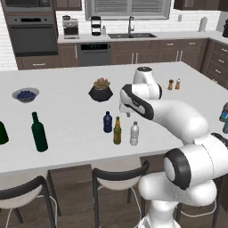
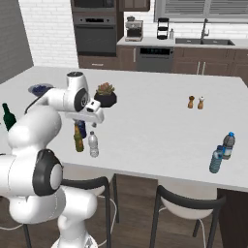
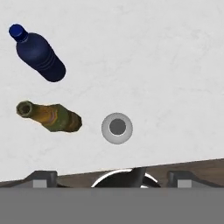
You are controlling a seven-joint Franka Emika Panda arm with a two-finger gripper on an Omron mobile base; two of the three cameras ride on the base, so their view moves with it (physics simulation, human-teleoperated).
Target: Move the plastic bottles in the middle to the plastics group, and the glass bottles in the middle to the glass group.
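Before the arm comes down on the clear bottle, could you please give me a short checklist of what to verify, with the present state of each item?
1. Clear bottle upright on the counter: ok.
2. Pincer over it: ok, the cap lies nearly centred between the fingertips in the hand view.
3. Pincer open: ok, fingertips stand wide apart.
4. Room beside it: cannot tell, the amber bottle stands close by, apart from it.
5. Blue bottle out of the way: ok, it stands farther off.
6. Plastics group free to receive: ok, bare counter around it.
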